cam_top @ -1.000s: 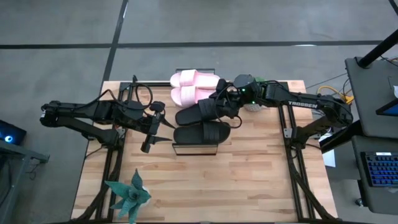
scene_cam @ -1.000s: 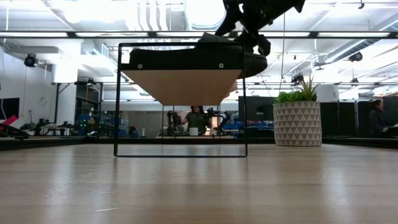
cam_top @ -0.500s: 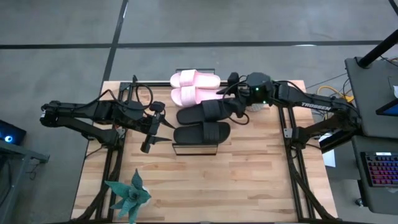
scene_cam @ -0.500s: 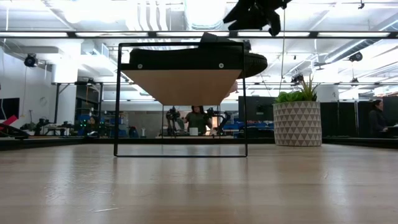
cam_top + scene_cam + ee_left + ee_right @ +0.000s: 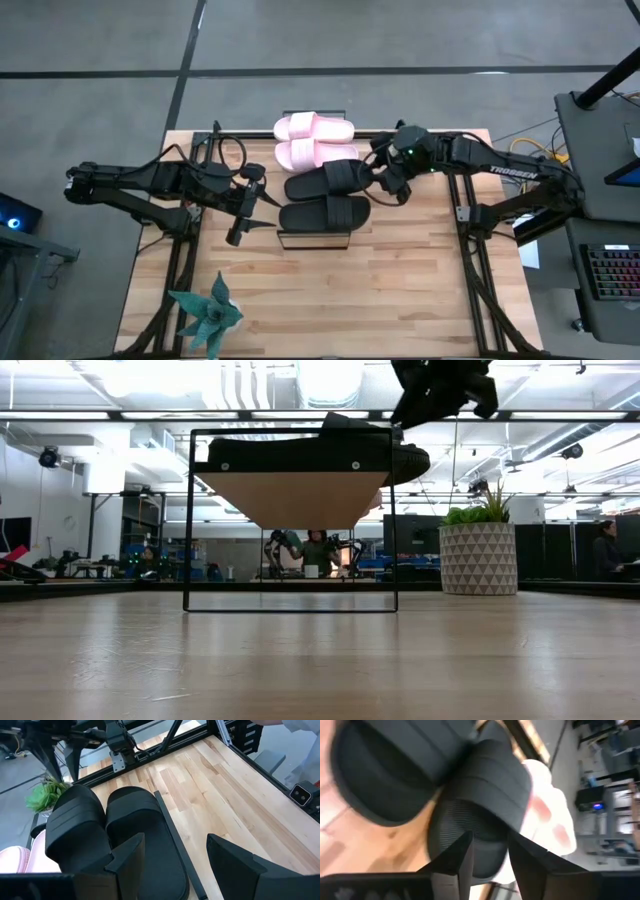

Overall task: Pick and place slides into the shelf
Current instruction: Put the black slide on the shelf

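Slides [image 5: 322,172] hide most of the shelf [image 5: 312,239]; right gripper [image 5: 388,178] beside them, fingers slightly apart, empty.

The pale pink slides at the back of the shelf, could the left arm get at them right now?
Probably not directly. The left gripper waits open beside the shelf's near end, and both black slides lie between it and the pale pink slides. It would likely need to reach over them.

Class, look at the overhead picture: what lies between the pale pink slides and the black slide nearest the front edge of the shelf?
The other black slide lies between the pink pair and the front black slide, on the shelf, in the high view.
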`<action>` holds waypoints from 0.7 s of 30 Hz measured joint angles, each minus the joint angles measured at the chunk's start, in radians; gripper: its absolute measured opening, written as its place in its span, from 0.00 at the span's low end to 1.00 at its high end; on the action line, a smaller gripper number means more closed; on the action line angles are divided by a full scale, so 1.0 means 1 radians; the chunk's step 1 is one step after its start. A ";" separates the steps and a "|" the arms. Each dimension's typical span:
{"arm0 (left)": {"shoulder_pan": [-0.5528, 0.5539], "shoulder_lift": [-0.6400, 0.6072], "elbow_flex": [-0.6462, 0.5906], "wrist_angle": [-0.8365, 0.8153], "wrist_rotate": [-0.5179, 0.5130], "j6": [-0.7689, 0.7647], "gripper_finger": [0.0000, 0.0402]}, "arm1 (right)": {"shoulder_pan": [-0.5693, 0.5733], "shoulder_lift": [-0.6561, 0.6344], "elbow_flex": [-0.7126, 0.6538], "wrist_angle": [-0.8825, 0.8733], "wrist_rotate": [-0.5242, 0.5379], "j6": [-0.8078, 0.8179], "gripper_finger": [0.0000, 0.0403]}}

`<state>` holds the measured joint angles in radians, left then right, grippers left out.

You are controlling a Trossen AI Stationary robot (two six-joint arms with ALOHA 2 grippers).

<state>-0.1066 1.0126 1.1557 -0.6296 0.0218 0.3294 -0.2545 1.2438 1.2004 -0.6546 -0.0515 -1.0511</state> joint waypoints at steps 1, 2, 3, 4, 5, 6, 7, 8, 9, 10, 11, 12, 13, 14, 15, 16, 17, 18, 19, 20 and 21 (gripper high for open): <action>0.000 0.000 0.000 0.000 0.000 0.000 0.50 | 0.001 0.000 -0.004 -0.005 0.000 0.004 0.26; 0.000 0.000 0.000 0.000 0.000 0.000 0.50 | 0.001 0.000 -0.011 -0.007 0.000 0.005 0.25; 0.000 0.000 0.000 0.000 0.000 0.000 0.50 | 0.000 0.000 -0.019 -0.011 0.000 0.004 0.23; 0.000 0.000 0.000 0.000 0.000 0.000 0.50 | -0.001 0.000 -0.026 -0.013 0.000 0.004 0.21; 0.000 0.000 0.000 0.000 0.000 0.000 0.50 | -0.001 0.001 -0.033 -0.012 0.001 0.005 0.19; 0.000 0.000 0.000 0.000 0.000 0.000 0.50 | -0.001 0.001 -0.039 -0.014 0.000 0.005 0.17; 0.000 0.000 0.000 0.000 0.000 0.000 0.50 | -0.001 0.001 -0.045 -0.015 0.000 0.005 0.15; 0.000 0.000 0.000 0.000 0.000 0.000 0.50 | -0.001 0.001 -0.049 -0.015 -0.004 0.005 0.14; 0.000 0.000 0.000 0.000 0.000 0.000 0.50 | -0.001 0.001 -0.054 -0.014 -0.011 0.005 0.12; 0.000 0.000 0.000 0.000 0.000 0.000 0.50 | -0.001 0.001 -0.058 -0.012 -0.019 0.004 0.10; 0.000 0.000 0.000 0.000 0.000 0.000 0.50 | -0.001 0.001 -0.063 -0.010 -0.032 0.004 0.09; 0.000 0.000 0.000 0.000 0.000 0.000 0.50 | -0.001 0.001 -0.068 -0.005 -0.046 0.003 0.08; 0.000 0.000 0.000 0.000 0.000 0.000 0.50 | -0.001 0.001 -0.074 0.006 -0.060 -0.001 0.07; 0.000 0.000 0.000 0.000 0.000 0.000 0.50 | -0.001 0.001 -0.082 0.017 -0.070 -0.004 0.06; 0.000 0.000 0.000 0.000 0.000 0.000 0.50 | -0.001 0.001 -0.089 0.027 -0.078 -0.004 0.05; 0.000 0.000 0.000 0.000 0.000 0.000 0.50 | -0.001 0.001 -0.097 0.044 -0.079 -0.004 0.05; 0.000 0.000 0.000 0.000 0.000 0.000 0.50 | -0.001 0.001 -0.105 0.061 -0.080 -0.010 0.04; 0.000 0.000 0.000 0.000 0.000 0.000 0.50 | -0.001 0.001 -0.114 0.079 -0.081 -0.020 0.04; 0.000 0.000 0.000 0.000 0.000 0.000 0.50 | -0.001 0.001 -0.123 0.094 -0.083 -0.028 0.04; 0.000 0.000 0.000 0.000 0.000 0.000 0.50 | -0.001 0.001 -0.131 0.109 -0.083 -0.035 0.04; 0.000 0.000 0.000 0.000 0.000 0.000 0.50 | -0.001 0.002 -0.138 0.127 -0.083 -0.043 0.03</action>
<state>-0.1066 1.0126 1.1557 -0.6296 0.0216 0.3294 -0.2554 1.2456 1.0629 -0.5274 -0.1345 -1.0943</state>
